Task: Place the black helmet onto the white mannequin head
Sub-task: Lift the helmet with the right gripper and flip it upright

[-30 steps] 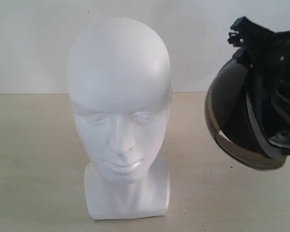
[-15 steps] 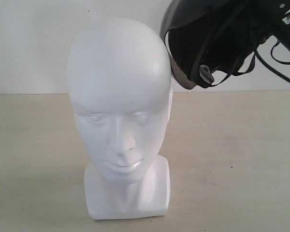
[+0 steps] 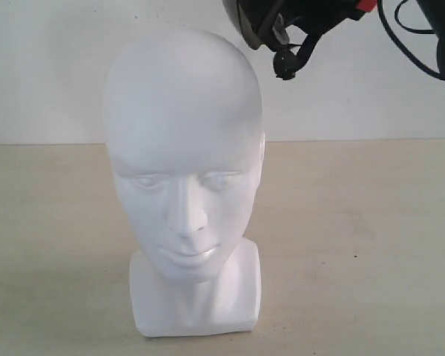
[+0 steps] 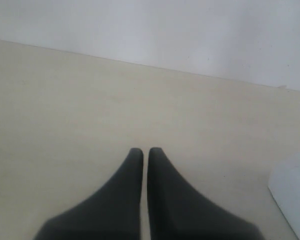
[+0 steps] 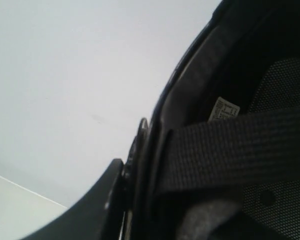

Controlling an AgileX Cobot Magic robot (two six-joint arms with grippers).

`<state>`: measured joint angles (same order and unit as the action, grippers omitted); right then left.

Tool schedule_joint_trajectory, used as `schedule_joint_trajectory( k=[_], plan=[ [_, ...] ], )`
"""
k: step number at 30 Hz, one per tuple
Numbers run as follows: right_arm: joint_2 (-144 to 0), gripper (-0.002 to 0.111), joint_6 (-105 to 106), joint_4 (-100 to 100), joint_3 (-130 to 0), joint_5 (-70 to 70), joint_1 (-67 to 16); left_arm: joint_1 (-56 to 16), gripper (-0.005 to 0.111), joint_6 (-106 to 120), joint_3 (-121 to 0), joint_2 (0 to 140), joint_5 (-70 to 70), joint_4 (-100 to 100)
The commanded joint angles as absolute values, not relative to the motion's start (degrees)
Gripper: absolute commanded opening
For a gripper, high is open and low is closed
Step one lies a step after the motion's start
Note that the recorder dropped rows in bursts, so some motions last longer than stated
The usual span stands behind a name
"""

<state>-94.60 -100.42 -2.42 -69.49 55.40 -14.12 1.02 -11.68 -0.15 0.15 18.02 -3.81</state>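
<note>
The white mannequin head (image 3: 182, 159) stands upright on its squarish base, facing the exterior camera. The black helmet (image 3: 271, 22) hangs high above and just right of the head's crown, mostly cut off by the top edge; a strap end with a black buckle dangles from it. In the right wrist view my right gripper (image 5: 140, 172) is shut on the helmet's rim (image 5: 190, 90), with one finger (image 5: 97, 202) outside the shell and the other hidden behind the lining and strap. My left gripper (image 4: 145, 151) is shut and holds nothing, low over the table.
The beige table (image 3: 356, 245) runs back to a white wall (image 3: 44, 67). Black cables (image 3: 400, 37) of the right arm loop at the top right. A white corner of the mannequin's base (image 4: 291, 197) shows in the left wrist view.
The helmet has risen and moved left, from beside the head at the right to above its crown, mostly out past the top edge. The left gripper has stayed put.
</note>
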Motion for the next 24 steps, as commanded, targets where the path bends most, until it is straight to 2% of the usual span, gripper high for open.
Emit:
schedule_joint_trajectory(
  k=[1,24],
  plan=[
    [-93.24,0.0,-102.08,-1.31,-71.13,61.51,-14.93,0.67,0.004,-11.99,0.0,0.0,17.59,-3.89],
    [-93.24,0.0,-101.45,-0.82,-81.33,58.35,-25.25,0.67,0.004,-11.99,0.0,0.0,17.59,-3.89]
  ],
)
